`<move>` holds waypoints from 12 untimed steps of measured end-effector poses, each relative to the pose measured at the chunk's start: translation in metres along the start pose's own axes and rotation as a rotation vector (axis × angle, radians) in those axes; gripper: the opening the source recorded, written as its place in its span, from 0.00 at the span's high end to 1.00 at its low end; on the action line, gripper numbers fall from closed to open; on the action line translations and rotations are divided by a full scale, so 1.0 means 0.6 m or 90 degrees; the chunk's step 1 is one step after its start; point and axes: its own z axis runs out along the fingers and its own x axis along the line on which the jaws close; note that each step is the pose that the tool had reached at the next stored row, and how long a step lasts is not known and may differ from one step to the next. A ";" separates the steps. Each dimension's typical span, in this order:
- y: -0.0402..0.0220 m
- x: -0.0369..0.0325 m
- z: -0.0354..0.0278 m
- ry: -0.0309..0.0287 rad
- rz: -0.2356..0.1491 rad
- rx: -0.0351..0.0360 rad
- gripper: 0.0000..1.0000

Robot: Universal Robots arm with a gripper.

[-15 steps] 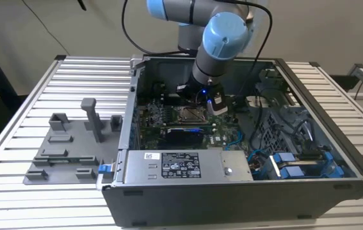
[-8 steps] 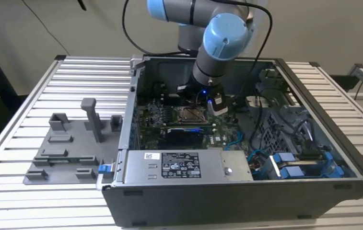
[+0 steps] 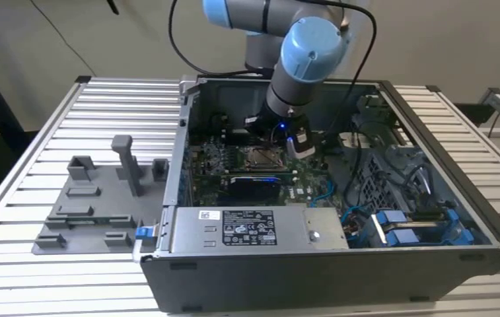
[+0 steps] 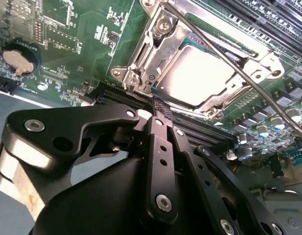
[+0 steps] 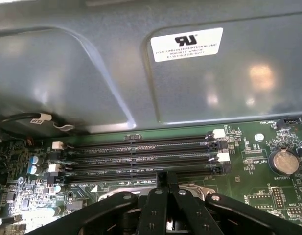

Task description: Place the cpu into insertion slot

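Observation:
The insertion slot (image 4: 141, 54) is a shiny metal frame on the green motherboard, and it also shows in the middle of the open computer case (image 3: 248, 157). The cpu (image 4: 199, 81) lies flat inside that frame with its silvery-tan face up. A thin wire lever (image 4: 224, 58) runs slantwise over the frame. My gripper (image 4: 161, 105) hovers just beside the slot's edge, fingers shut together with nothing between them. It also appears over the board (image 5: 166, 177) and under the blue wrist joint (image 3: 278, 135).
Long black memory strips (image 5: 141, 156) run beside the slot, with a coin battery (image 5: 283, 161) nearby. The grey case wall (image 5: 92, 73) rises close behind. A power supply (image 3: 250, 228) and blue-tabbed drive bays (image 3: 408, 228) fill the case front. A grey fixture plate (image 3: 91, 205) lies outside, on the exterior view's left.

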 end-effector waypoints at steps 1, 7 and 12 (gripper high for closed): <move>0.003 0.001 -0.006 -0.0001 0.000 -0.0001 0.89; 0.010 0.027 -0.028 0.0000 0.000 0.0000 0.89; 0.009 0.049 -0.026 -0.0003 0.000 0.0021 0.89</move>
